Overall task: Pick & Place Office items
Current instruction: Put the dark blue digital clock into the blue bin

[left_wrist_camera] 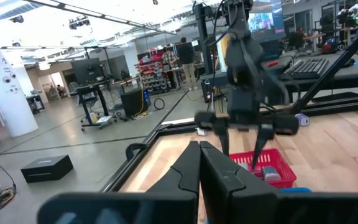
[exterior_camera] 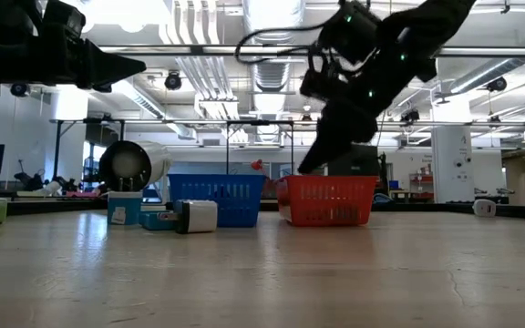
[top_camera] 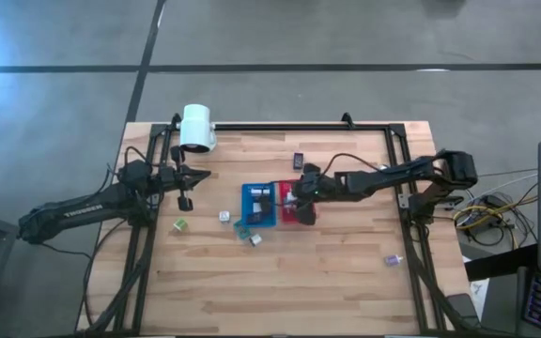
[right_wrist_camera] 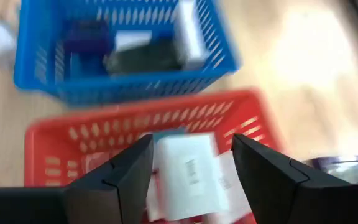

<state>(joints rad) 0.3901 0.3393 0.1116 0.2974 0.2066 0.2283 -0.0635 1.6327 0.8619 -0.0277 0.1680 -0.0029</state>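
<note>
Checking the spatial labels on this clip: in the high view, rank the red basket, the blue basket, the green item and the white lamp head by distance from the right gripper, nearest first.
From the right gripper:
1. Red basket, directly beneath it.
2. Blue basket, next to the red one, toward the left arm.
3. Green item, on bare wood near the left arm.
4. White lamp head, at the table's far-left corner.

A grey floor [top_camera: 346,38] crossed by dark lines surrounds the wooden table [top_camera: 327,272], and ceiling pipes [exterior_camera: 199,73], bright lights and a white column [left_wrist_camera: 8,93] fill the room beyond.
</note>
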